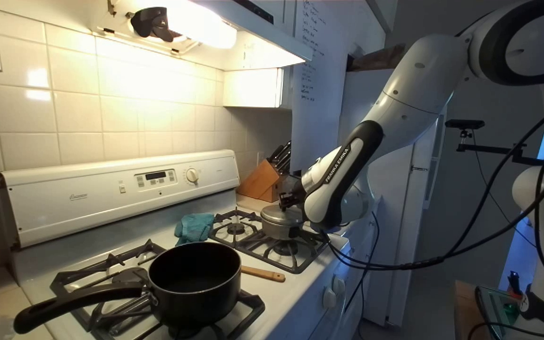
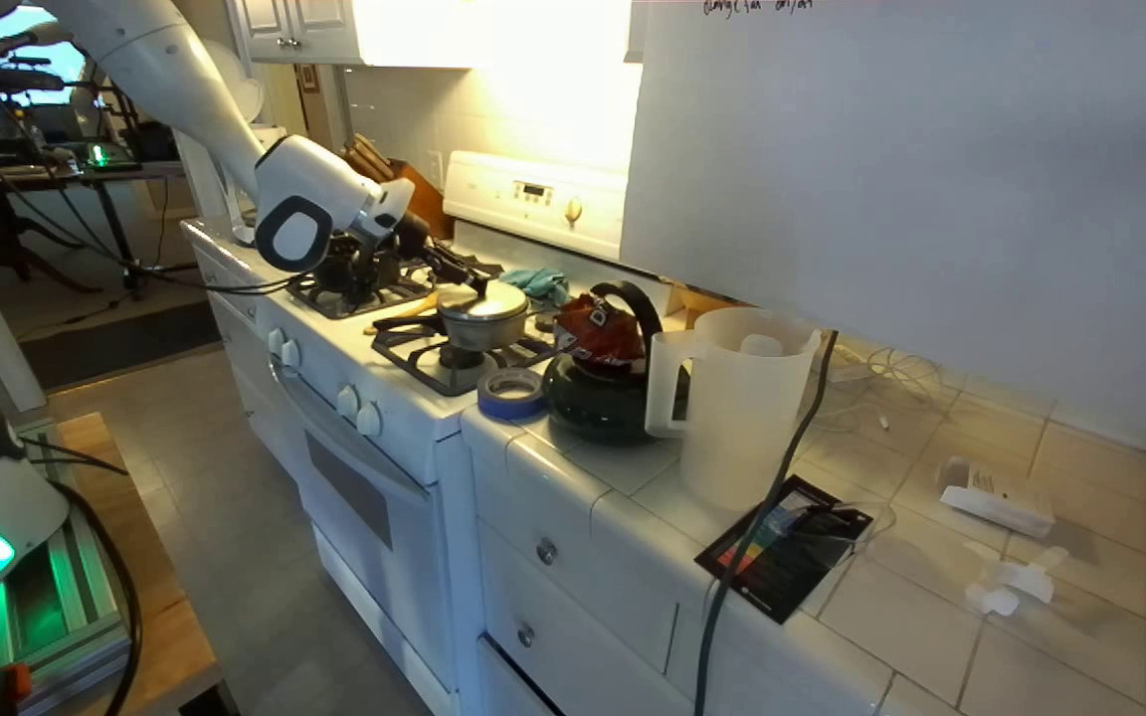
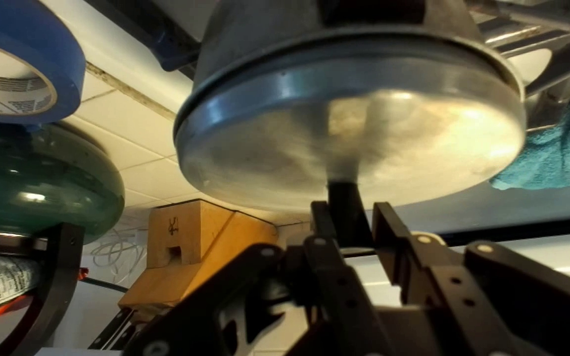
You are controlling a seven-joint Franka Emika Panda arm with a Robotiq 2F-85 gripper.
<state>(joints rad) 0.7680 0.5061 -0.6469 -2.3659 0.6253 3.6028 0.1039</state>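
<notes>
End effector (image 3: 352, 210) clamped on lid knob (image 3: 348, 220), likely the handiest narrow hold; lid (image 3: 275, 153) seated on pot (image 2: 485, 332), grate (image 1: 267, 259) supporting it beneath.

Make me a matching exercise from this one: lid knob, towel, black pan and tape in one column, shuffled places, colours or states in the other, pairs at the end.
Things
1. Lid knob
2. Towel
3. Black pan
4. Tape

Matches
A. teal
B. beside the kettle
C. between the fingertips
D. lidless

Pairs: 1-C, 2-A, 3-D, 4-B
</notes>
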